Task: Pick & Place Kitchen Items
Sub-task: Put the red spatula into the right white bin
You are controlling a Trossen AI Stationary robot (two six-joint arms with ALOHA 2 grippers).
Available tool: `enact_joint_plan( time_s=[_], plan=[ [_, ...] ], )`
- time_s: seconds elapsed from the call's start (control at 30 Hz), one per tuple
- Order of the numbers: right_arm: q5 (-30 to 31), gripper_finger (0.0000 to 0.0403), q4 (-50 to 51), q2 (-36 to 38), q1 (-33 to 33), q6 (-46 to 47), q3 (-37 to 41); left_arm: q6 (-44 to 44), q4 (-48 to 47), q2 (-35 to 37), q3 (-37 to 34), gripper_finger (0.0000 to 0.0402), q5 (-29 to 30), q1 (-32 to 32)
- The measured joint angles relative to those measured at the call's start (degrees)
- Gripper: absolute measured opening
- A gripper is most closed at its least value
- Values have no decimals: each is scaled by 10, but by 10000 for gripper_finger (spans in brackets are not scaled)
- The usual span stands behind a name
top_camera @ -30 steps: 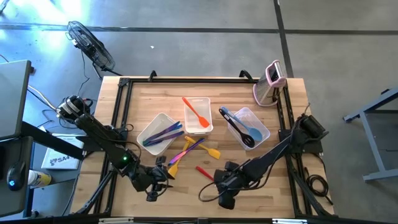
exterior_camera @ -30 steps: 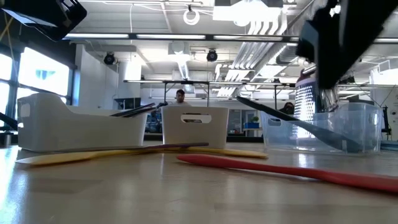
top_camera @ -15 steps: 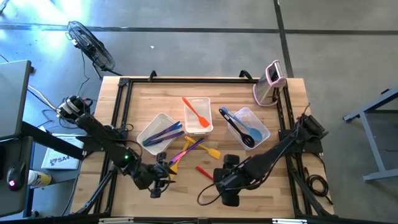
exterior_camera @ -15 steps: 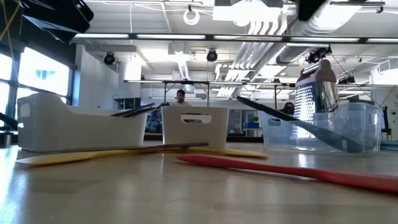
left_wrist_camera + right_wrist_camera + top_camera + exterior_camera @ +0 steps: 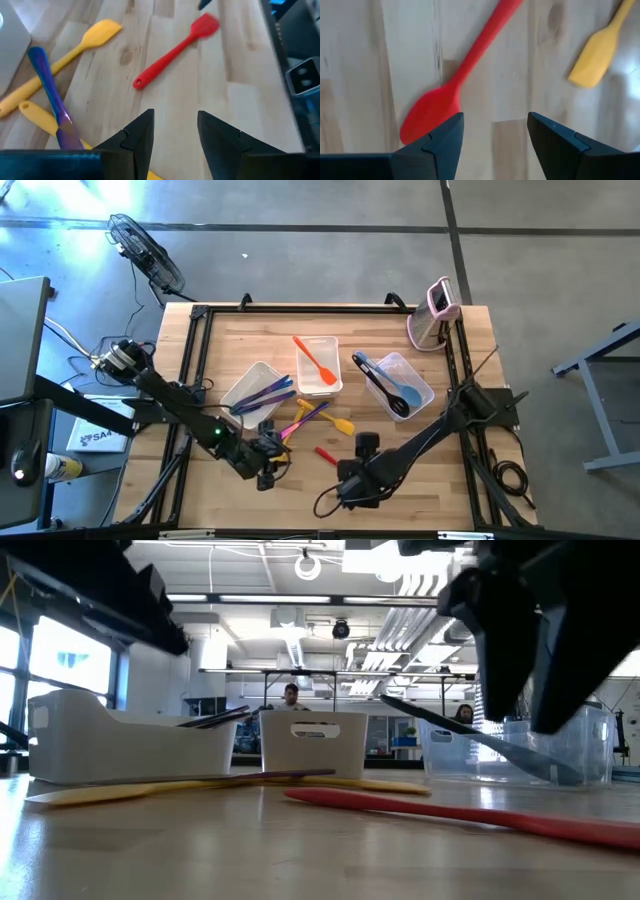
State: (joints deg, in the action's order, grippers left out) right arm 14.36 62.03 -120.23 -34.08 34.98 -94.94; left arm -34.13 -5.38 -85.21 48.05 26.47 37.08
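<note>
A red utensil lies flat on the wooden table near its front edge, its head in the right wrist view and its handle in the left wrist view. My right gripper hangs open just above it, pointing down, with the head beside one finger. My left gripper is open to the left of the red utensil, clear of it. Beside it lie a yellow spatula, a purple-blue utensil and another yellow one, crossing each other.
Behind the loose utensils stand a white tub with purple and blue utensils, a white tub with an orange spatula, and a clear tub with black and blue ones. A pink-and-white gadget stands at the far right.
My left gripper has gone toward the table's right edge, closer to the loose utensils. My right gripper has swung up, then come down again and tipped to point downward over the red utensil, a little farther toward the table's left. No utensil has moved.
</note>
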Motion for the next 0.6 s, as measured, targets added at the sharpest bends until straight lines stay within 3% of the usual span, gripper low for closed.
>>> enact_joint_plan(
  time_s=[0.27, 0.6],
  plan=[
    [-53, 215, -32, -18, -16, 71, 0, -9, 64, -65, 0, 148, -2, 0],
    [-20, 215, -90, -28, -23, 67, 0, -9, 105, -83, 0, 148, -4, 0]
  ],
)
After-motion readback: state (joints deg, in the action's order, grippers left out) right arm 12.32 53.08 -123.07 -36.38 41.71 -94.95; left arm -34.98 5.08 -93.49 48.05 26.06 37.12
